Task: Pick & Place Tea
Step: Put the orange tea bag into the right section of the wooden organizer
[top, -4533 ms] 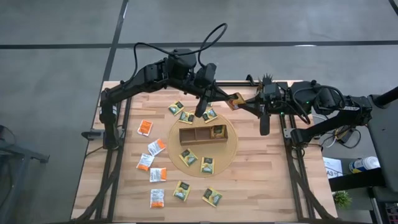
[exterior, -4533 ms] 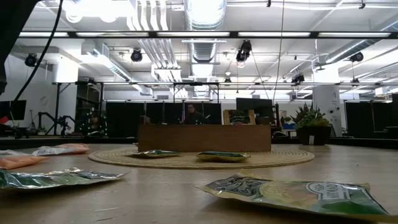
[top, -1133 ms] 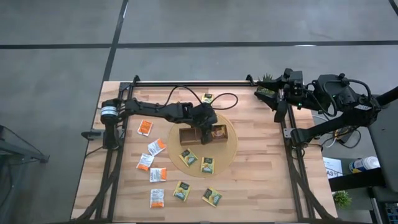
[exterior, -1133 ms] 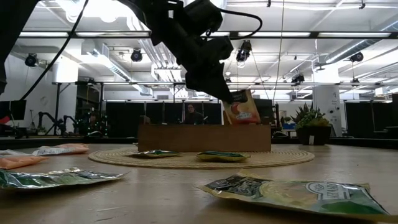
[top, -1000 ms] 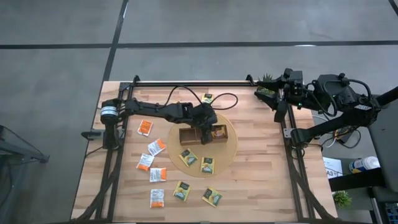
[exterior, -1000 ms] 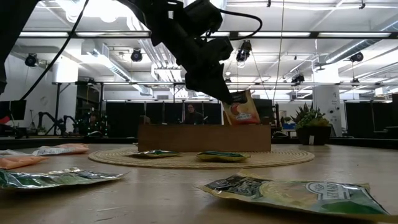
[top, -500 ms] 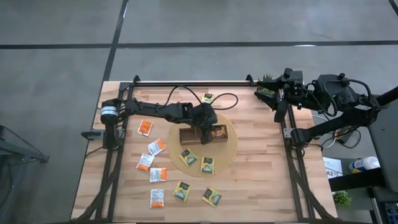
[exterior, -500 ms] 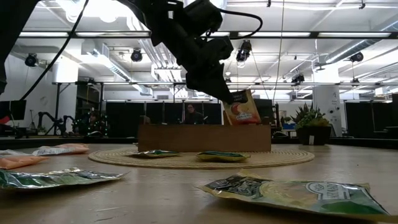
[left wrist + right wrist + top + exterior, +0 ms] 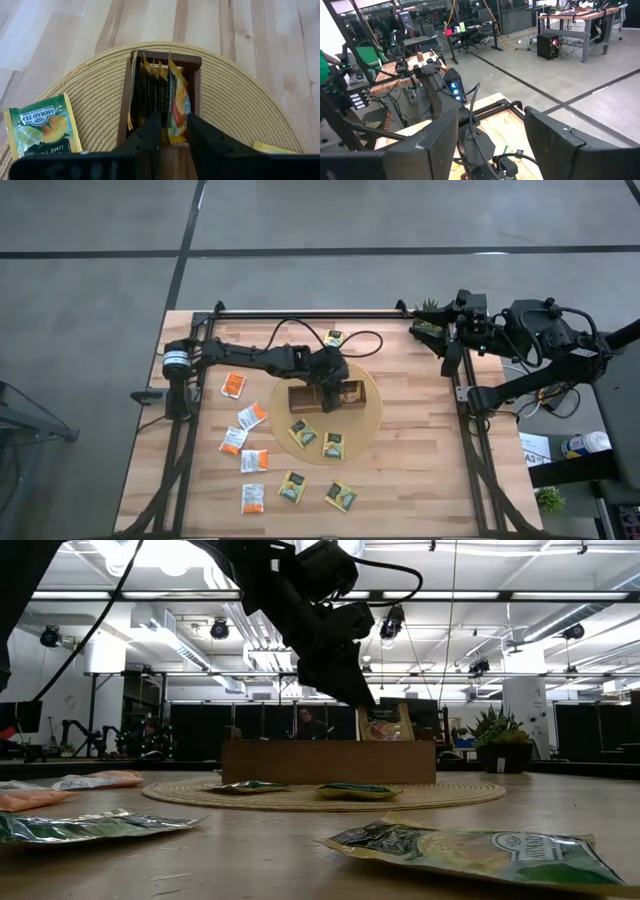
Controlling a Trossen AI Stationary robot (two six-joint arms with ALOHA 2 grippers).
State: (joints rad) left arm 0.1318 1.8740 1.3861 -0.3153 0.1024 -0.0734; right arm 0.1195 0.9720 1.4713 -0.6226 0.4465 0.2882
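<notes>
Right, the left gripper (image 9: 336, 387) is hovering over the right-hand compartment of the wooden tray (image 9: 302, 397), and its fingers (image 9: 150, 131) are standing slightly apart, one on each side of an orange sachet (image 9: 178, 106). That sachet is standing on edge in the compartment, leaning against a row of dark-labelled sachets (image 9: 147, 95) already packed in beside it. The compartment walls are crowding close on both sides of the fingers.

The tray is sitting on a round woven mat (image 9: 366, 418), and two green sachets (image 9: 302, 432) are lying flat on the mat just in front of it. In the left wrist view one green sachet (image 9: 43, 131) is showing its label: "AHMAD TEA", with "LIME" below. Two more green ones (image 9: 292, 485) are lying near the tabletop's front edge, and five orange-and-white sachets (image 9: 251, 416) are scattered over the left side. One lone green sachet (image 9: 333, 338) is lying near the far edge, behind the left arm's looping cable.

The right gripper (image 9: 446, 350) is waiting at the far right corner beside a small plant (image 9: 428, 307), its jaws spread wide in the right wrist view (image 9: 490, 120). Between the mat and that arm, a broad stretch of tabletop (image 9: 420, 460) is lying free. Across the room, a person (image 9: 308, 723) is showing behind the tray.
</notes>
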